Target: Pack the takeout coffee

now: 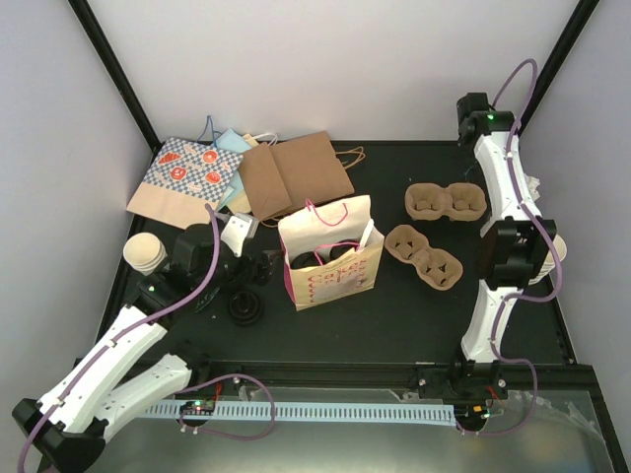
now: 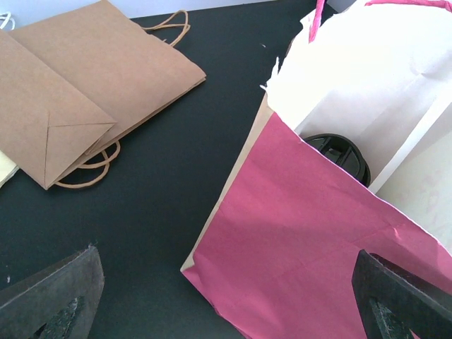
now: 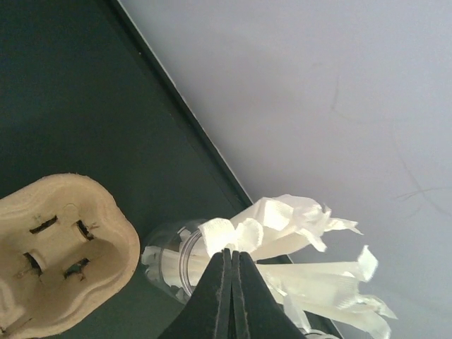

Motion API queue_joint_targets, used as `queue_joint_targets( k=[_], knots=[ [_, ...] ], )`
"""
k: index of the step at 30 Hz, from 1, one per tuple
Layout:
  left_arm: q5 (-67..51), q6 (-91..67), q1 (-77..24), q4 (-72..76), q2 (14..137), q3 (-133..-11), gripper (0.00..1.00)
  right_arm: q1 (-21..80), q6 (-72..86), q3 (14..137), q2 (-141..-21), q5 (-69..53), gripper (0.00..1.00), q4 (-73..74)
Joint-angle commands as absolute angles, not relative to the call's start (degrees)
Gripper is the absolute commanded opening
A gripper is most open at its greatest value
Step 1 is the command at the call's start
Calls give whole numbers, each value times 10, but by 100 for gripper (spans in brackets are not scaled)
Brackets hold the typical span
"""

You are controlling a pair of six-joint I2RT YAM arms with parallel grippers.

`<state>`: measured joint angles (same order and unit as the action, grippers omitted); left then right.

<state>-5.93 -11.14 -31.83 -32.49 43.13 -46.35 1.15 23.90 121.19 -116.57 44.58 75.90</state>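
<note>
At the upper left of the top view, some flat paper bags lie in a pile, out of the way. Just below them is a stack of cups with no lids, close to the left arm.

The left gripper has its fingers wide apart and holds nothing. It hangs well above the table beside the pink side of the standing bag, so it looks ready to grab something.

In the middle of the top view, the bag stands up with its mouth open, so cups can go in from above. Two takeout coffees are inside it, and only their black lids show.

Right of the bag lie two cup trays with nothing in them.

At the far right, the right gripper has its fingers pressed together with nothing between them. Its tips are just in front of a jar of white paper-wrapped sticks.
</note>
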Motion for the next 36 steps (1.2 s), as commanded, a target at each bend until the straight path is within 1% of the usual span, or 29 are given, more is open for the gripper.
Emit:
queue_joint_targets(
  k=[1,5,6,7,8,9,18,20,22,26,31,36],
  knots=[
    [-75,-105,-313,-309,428,-462,99,14,233,1233,-1126,461,1,761],
    [-75,-106,-313,-309,429,-461,99,21,228,1243,-1116,461,2,769],
    [-76,-106,-312,-309,429,-461,99,22,221,1241,-1113,456,12,765],
    [-76,-106,-312,-309,429,-461,99,22,214,1236,-1112,452,28,757],
    [-76,-105,-312,-309,428,-461,99,22,208,1232,-1113,450,34,751],
    [-76,-105,-312,-309,428,-461,99,22,209,1231,-1117,451,35,751],
    [-79,-104,-309,-310,434,-462,99,22,240,1231,-1181,501,37,777],
    [-82,-104,-308,-310,436,-462,99,22,242,1230,-1190,503,46,777],
    [-85,-105,-307,-310,435,-462,99,22,240,1229,-1196,499,47,772],
    [-88,-104,-305,-308,436,-461,99,22,241,1232,-1207,503,47,771],
    [-91,-105,-299,-308,439,-462,99,22,259,1236,-1222,558,42,795],
    [-97,-104,-296,-308,438,-461,99,22,259,1231,-1218,561,36,792]
  ],
)
